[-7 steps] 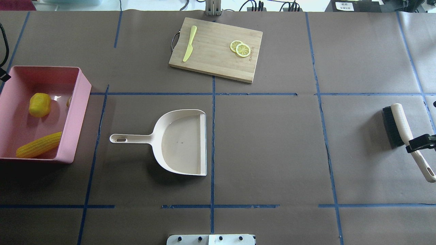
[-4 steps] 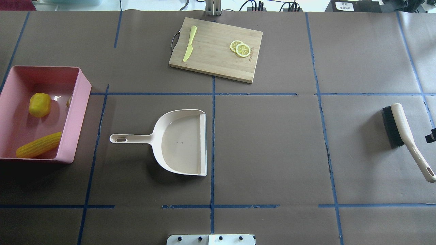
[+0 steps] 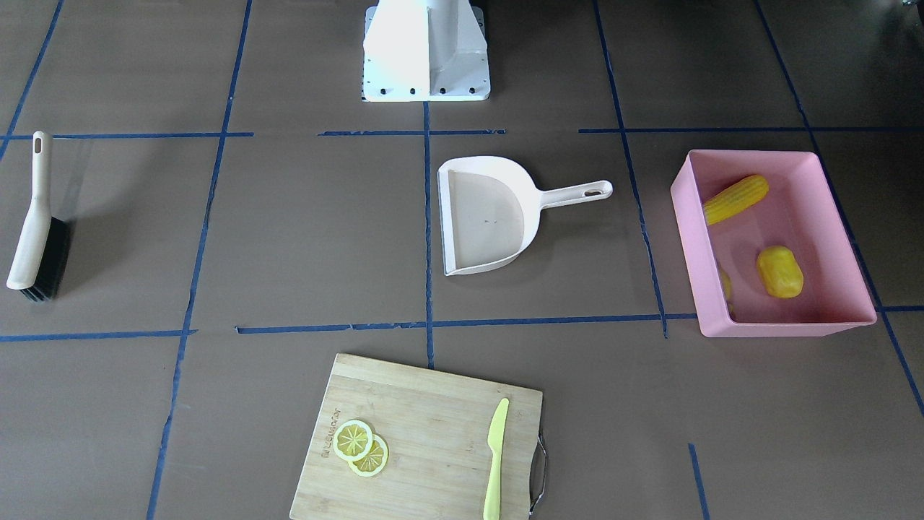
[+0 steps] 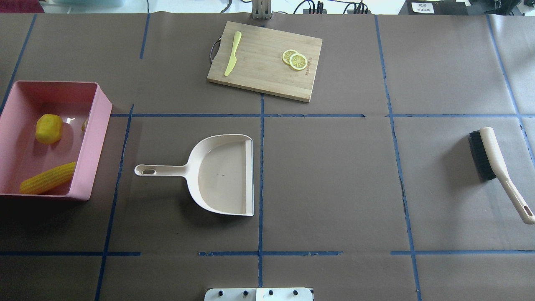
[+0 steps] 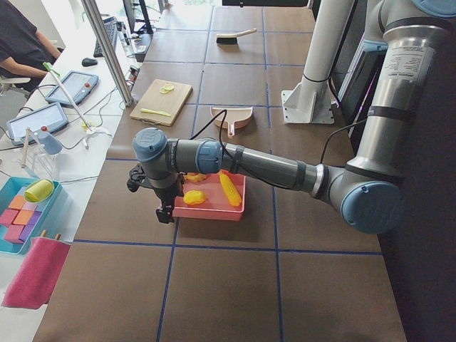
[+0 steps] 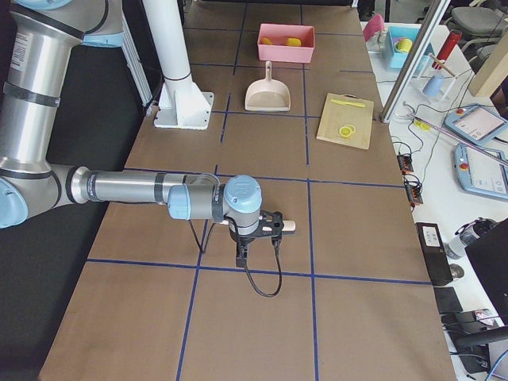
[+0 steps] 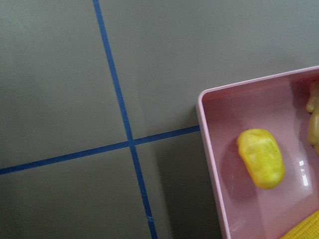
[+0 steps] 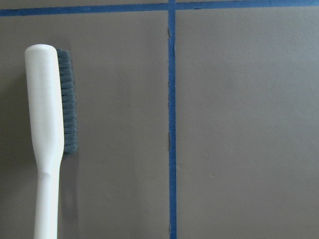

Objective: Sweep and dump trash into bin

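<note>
Withdrawn from overhead view, left pincer and right pincer: apart or together, I cannot tell. Dustpan sits mid-desk; at nine o'clock, bin holds corn cob, potato lump, ginger.

Robotics lab — tape-gridded table, operator tablets

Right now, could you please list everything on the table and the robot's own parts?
bin: one, pink, robot's left end
corn: one, yellow, in bin
potato: one, yellow, in bin
ginger: one, tan, in bin, mostly hidden
dustpan: one, beige, centre
brush: one, white, black bristles, robot's right end
cutting board: one, wooden, far side
lemon slices: two, yellow, on board
knife: one, yellow-green, on board
left gripper: one, black, beside bin
right gripper: one, black, near brush
</note>
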